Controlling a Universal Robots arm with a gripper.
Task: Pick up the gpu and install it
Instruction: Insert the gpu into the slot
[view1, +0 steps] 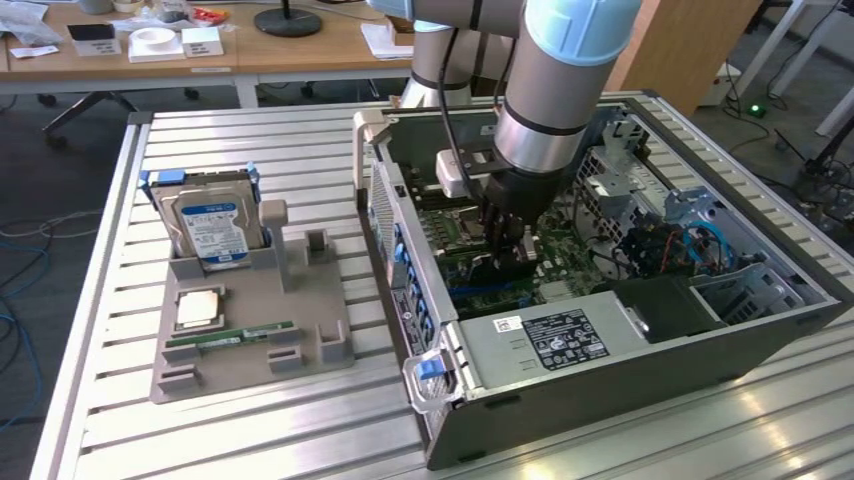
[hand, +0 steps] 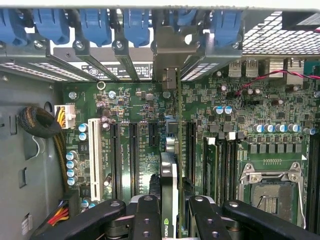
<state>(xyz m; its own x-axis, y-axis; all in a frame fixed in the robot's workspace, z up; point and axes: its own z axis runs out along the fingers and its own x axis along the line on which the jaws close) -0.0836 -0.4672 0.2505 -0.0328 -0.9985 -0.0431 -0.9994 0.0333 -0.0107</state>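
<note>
The gpu (hand: 170, 165) appears edge-on in the wrist view. It stands upright over the motherboard (hand: 135, 100), between the long black expansion slots. Its silver end bracket (hand: 167, 57) lies against the rear slot openings under the blue latches. My gripper (hand: 172, 217) is shut on the card, one black finger on each side of its top edge. Whether the card's lower edge is fully down in a slot I cannot tell. In the exterior view my gripper (view1: 511, 258) reaches straight down into the open computer case (view1: 601, 390), just above the board.
A grey holder tray (view1: 254, 345) on the exterior view's left carries a hard drive (view1: 211, 225), a processor chip (view1: 198, 308) and a RAM stick (view1: 230, 337). Inside the case are the power supply (view1: 561, 340), cables (view1: 667, 250) and the empty CPU socket (hand: 270, 192).
</note>
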